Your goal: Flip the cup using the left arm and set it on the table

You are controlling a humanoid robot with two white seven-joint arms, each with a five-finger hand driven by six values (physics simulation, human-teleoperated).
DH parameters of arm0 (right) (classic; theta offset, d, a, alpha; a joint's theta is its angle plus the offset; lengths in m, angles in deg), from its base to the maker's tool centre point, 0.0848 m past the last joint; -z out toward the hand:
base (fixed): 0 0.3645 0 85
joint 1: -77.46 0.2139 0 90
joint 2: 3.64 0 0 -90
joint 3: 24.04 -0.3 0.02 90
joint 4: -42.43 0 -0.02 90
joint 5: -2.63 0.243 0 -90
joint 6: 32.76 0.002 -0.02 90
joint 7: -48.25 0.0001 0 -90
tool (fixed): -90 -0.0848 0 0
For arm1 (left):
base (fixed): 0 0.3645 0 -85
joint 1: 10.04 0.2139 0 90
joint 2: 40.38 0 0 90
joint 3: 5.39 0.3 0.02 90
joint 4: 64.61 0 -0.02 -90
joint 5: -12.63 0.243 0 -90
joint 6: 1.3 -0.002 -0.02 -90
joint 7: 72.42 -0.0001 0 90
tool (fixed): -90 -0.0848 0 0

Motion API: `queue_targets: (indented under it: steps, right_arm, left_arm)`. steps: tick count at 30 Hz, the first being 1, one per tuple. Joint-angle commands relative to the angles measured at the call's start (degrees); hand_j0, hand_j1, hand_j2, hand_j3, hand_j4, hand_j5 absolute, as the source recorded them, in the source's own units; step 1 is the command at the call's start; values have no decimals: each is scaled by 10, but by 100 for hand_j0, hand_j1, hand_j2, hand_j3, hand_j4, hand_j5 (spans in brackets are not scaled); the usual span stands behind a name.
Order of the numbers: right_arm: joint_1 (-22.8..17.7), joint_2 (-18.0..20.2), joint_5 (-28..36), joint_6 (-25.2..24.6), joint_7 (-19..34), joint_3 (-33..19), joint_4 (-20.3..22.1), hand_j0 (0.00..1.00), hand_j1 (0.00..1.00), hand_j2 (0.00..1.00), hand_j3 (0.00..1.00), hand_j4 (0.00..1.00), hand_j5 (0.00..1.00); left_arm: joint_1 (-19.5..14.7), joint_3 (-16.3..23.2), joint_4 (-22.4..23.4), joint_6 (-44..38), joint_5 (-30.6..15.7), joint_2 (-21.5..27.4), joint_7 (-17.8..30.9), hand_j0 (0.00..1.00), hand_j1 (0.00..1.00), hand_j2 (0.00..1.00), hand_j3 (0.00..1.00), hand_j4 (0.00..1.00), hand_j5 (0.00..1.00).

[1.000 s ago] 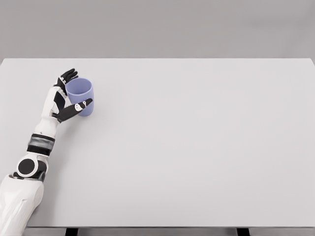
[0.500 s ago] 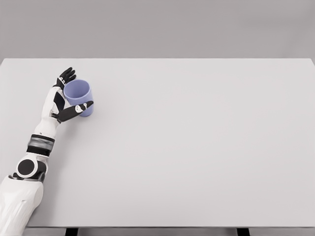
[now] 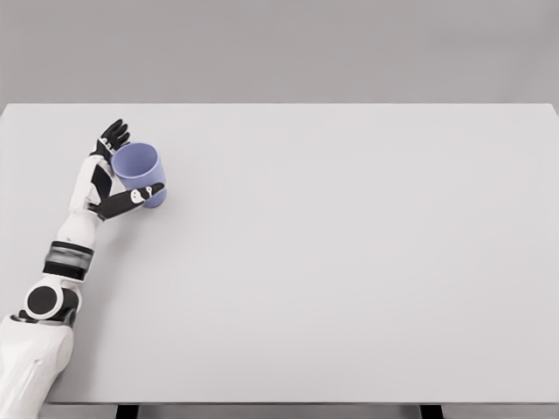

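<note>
Head view: pale grey desk [image 3: 349,262] against a grey wall; left hand [image 3: 112,175] open around the blue cup [image 3: 140,173] at the desk's far left, cup upright, mouth toward camera; flip and placing apparently done, withdrawing the hand remains

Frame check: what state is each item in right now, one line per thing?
cup: released, upright on the table, mouth showing toward the camera
left hand: open around the cup, thumb across its front
table: white top, carries nothing besides the cup and arm
</note>
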State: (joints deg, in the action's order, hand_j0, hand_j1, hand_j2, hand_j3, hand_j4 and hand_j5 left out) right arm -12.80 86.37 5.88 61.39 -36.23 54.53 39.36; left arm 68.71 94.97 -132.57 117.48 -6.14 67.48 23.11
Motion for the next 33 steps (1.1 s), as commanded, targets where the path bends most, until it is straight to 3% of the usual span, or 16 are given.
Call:
queue_targets:
  steps: [1,20,23,33]
  right_arm:
    - [0,0,0,0,0,0,0,100,100,100,100,100,100]
    - [0,0,0,0,0,0,0,100,100,100,100,100,100]
    - [0,0,0,0,0,0,0,100,100,100,100,100,100]
    - [0,0,0,1,0,0,0,100,100,100,100,100,100]
  left_arm:
    - [0,-3,-1,0,-1,1,0,99,99,99,99,99,99]
    - [17,-17,-30,1,-2,22,0,99,99,99,99,99,99]
    - [36,-25,-52,1,-3,33,1,99,99,99,99,99,99]
    - [54,-30,-109,0,-5,92,1,99,99,99,99,99,99]
